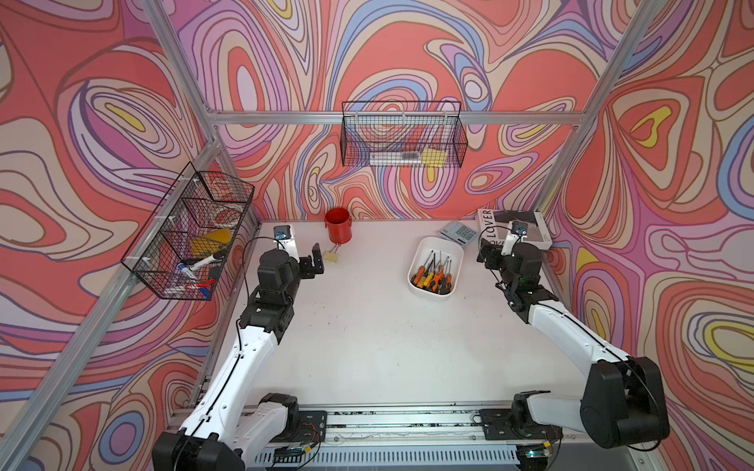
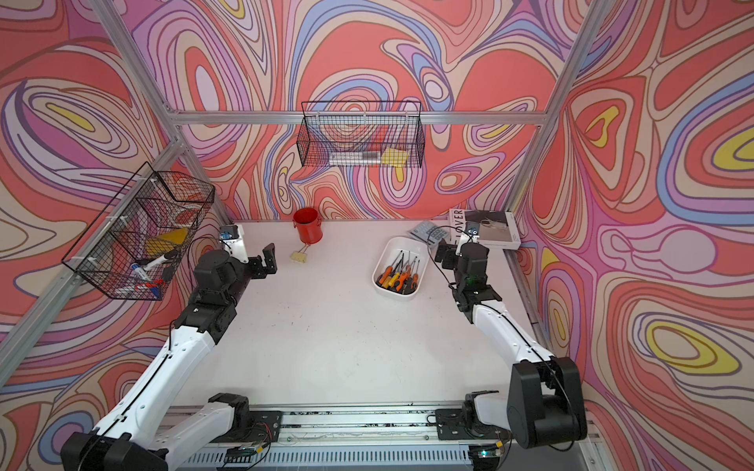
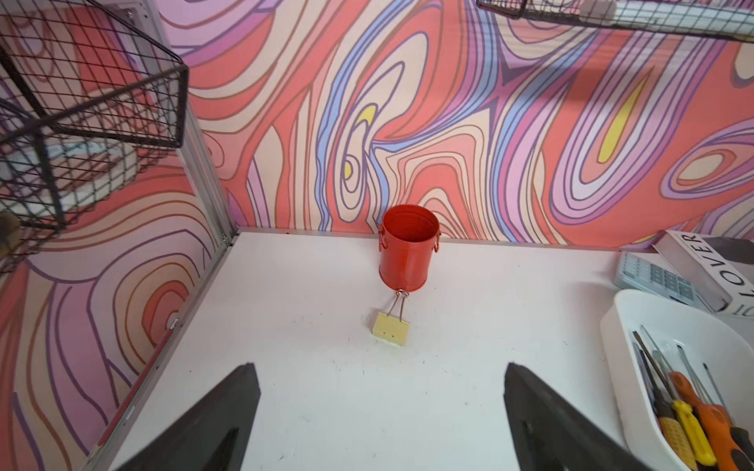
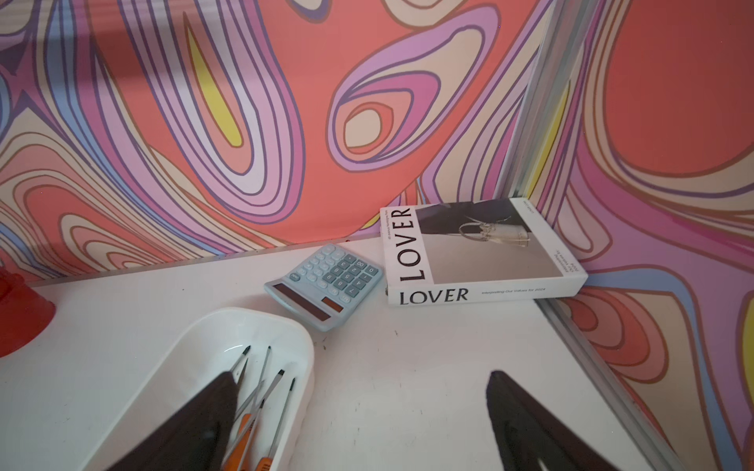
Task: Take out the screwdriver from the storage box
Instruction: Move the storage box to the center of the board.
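Screwdrivers (image 1: 428,278): several lie in the storage box (image 1: 429,294). The orange, yellow and black handles are bunched and touching at its near end, and the thin shafts point to the far end, some crossing.
Storage box: a white tub on the right half of the desk (image 1: 367,326), just beside the right claw (image 4: 363,391).
Right claw: spread wide and empty. In the wrist view one finger hangs over the box's inside and the other over bare desk.
Left claw (image 3: 379,387): spread wide and empty, well apart from the box.
Risk, double pick: the handles are packed so tightly that closing could pinch two, or drag a neighbour out.
Risk, wall: closing while astride the rim would likely clamp the box wall rather than a tool.
Risk, box shift: the tub looks light, and a push on its rim could slide or tip it toward the calculator (image 4: 326,281).
Risk, slip: a grip on a thin shaft rather than a handle may let the tool swing or drop.
Writing, book (image 4: 481,253): "LOVER" on cover and spine. The spine's small line seems to read "Interpreting Our Values for 2024".
Writing, calculator: key marks too small to read.
Writing, tools and box: none legible.
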`<action>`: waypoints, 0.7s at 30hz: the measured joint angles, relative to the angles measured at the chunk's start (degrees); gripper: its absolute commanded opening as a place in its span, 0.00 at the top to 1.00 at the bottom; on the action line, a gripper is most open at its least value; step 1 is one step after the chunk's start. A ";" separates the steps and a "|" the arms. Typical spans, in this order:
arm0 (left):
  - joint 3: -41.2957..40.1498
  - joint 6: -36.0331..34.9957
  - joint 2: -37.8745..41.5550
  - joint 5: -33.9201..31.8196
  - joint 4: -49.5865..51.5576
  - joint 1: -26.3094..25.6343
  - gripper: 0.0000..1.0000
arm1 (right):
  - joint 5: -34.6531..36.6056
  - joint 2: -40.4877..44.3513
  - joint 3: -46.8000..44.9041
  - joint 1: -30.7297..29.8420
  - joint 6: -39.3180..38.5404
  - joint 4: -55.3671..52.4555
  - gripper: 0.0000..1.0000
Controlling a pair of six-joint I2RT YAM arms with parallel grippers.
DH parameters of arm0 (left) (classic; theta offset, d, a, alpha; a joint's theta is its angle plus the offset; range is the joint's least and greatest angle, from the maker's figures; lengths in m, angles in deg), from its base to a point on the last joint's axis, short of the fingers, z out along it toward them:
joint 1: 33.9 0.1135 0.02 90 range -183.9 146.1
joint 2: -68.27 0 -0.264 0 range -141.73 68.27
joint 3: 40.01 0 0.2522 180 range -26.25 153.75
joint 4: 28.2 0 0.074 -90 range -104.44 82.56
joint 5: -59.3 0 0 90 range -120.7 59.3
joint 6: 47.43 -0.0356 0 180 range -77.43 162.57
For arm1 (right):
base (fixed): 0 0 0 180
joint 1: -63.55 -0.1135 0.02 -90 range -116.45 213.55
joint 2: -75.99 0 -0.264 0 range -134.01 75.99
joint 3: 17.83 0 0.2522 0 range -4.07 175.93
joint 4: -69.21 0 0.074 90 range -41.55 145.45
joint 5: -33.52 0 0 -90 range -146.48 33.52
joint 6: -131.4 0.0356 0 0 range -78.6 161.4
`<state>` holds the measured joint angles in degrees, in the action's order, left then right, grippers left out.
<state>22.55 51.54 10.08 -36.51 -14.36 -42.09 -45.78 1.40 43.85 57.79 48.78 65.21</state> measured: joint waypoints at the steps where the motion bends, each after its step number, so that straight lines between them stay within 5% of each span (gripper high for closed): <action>1: 0.00 0.96 -0.04 0.52 0.59 -0.17 0.01 | -0.66 -0.20 0.76 -0.11 1.29 -2.29 0.06; 13: 6.60 5.66 -9.49 6.12 7.58 -7.93 0.01 | -1.55 -14.19 11.58 -7.72 12.68 -22.97 0.20; 21: 13.57 3.43 -14.84 3.82 16.39 -13.90 0.01 | -1.66 -21.44 16.06 -7.72 17.20 -28.59 0.28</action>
<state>36.12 54.98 -4.76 -32.68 2.03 -55.99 -47.44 -20.04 59.92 50.08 65.98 36.62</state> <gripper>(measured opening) 0.992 0.735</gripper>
